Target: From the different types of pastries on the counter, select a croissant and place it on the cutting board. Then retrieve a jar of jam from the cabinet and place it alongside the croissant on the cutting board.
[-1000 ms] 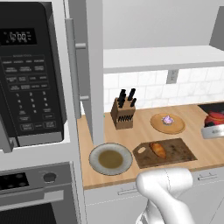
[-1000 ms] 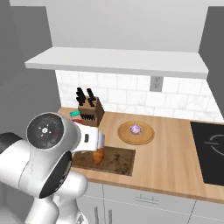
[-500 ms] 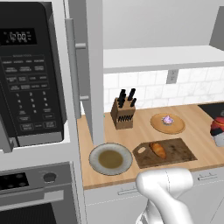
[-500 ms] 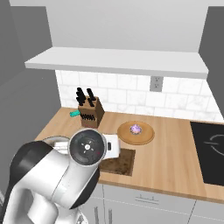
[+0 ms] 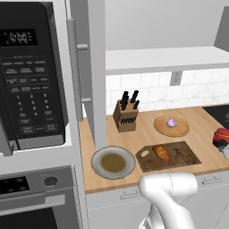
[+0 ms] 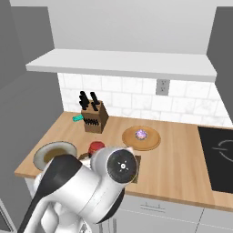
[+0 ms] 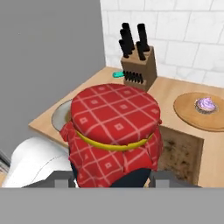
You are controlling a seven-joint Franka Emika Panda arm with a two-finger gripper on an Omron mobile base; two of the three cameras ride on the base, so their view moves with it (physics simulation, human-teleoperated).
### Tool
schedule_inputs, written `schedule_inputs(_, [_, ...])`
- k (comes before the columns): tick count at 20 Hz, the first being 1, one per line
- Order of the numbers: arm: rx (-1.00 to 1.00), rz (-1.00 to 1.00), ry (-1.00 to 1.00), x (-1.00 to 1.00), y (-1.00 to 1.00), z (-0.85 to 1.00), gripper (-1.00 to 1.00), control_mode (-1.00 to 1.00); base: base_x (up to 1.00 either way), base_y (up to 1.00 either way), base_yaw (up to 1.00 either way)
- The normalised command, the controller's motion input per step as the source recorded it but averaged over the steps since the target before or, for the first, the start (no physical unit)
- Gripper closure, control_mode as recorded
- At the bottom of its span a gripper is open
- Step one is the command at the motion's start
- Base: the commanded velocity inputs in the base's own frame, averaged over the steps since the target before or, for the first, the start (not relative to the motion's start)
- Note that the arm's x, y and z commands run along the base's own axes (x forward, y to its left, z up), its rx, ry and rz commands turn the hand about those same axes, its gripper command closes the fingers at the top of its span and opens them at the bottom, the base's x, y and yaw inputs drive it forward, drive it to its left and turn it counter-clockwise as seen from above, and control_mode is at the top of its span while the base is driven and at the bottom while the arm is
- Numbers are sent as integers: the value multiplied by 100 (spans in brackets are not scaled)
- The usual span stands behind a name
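Now | jaws: closed around jar of jam (image 7: 116, 131) | jar in the air short of cutting board (image 7: 183, 153)

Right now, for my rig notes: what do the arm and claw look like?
The arm is glossy white with rounded links, dark grey joint sections and a round dark grey end cap with a small centre mark. The claw has two small dark grey finger tips.

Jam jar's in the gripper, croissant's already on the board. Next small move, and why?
Probably carry the jar of jam over the bare end of the cutting board and lower it there. The gripper is shut on the jar and the croissant lies at the board's handle end, leaving space beside it.
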Motion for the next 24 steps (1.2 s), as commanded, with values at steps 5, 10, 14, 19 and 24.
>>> schedule_inputs(5, [0,15,-6,29,-1,-35,100,-100,0,0,0])
schedule_inputs(10, [2,14,-4,38,-1,-39,100,-100,0,0,0])
schedule_inputs(14, [4,14,-3,40,-10,-32,100,-100,0,0,0])
schedule_inputs(19, [2,13,-1,38,-12,-18,100,-100,0,0,0])
schedule_inputs(24, [2,12,0,28,-6,-42,100,-100,0,0,0])
